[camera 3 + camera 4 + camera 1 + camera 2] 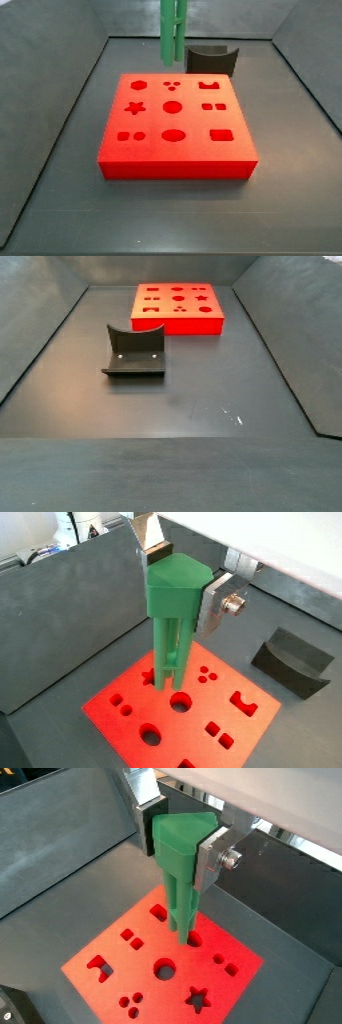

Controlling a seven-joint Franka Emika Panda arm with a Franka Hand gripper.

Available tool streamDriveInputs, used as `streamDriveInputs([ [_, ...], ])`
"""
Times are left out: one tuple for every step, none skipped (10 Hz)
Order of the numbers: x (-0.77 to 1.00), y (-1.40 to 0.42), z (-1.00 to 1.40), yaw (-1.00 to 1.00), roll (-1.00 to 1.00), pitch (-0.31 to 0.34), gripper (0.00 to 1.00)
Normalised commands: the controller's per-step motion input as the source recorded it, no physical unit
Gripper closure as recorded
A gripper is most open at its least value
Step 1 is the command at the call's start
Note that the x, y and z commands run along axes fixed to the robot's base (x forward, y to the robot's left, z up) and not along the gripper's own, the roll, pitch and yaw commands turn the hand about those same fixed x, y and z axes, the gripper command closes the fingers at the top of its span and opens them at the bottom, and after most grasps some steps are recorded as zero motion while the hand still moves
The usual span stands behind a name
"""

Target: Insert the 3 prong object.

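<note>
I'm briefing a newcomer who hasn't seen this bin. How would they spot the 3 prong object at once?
Start at the flat red block on the dark floor. Above its middle the gripper holds the 3 prong object upright. It is the only bright green piece, a long slender peg of joined rods, unlike the squat dark curved holder.

Hand (174, 587) — clamped, pointing down

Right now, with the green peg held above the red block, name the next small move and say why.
Probably a short move across, still raised, to line up with the three-hole cluster before any descent. The gripper is shut on the 3 prong object, which hangs upright with its tips high over the middle of the red block, not yet at the three-hole cluster. In a side view the peg's lower end shows above the block's far edge, not yet inserted.
</note>
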Motion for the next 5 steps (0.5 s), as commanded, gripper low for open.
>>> streamDriveInputs([
  [0.01,0.20,-0.13,0.10,0.03,0.000,1.00],
  [0.14,0.47,-0.13,0.33,0.04,0.000,1.00],
  [0.10,0.49,-0.17,0.51,0.04,0.000,1.00],
  [0.09,0.50,-0.18,0.53,0.02,0.000,1.00],
  [0.16,0.42,-0.11,0.55,0.02,0.000,1.00],
])
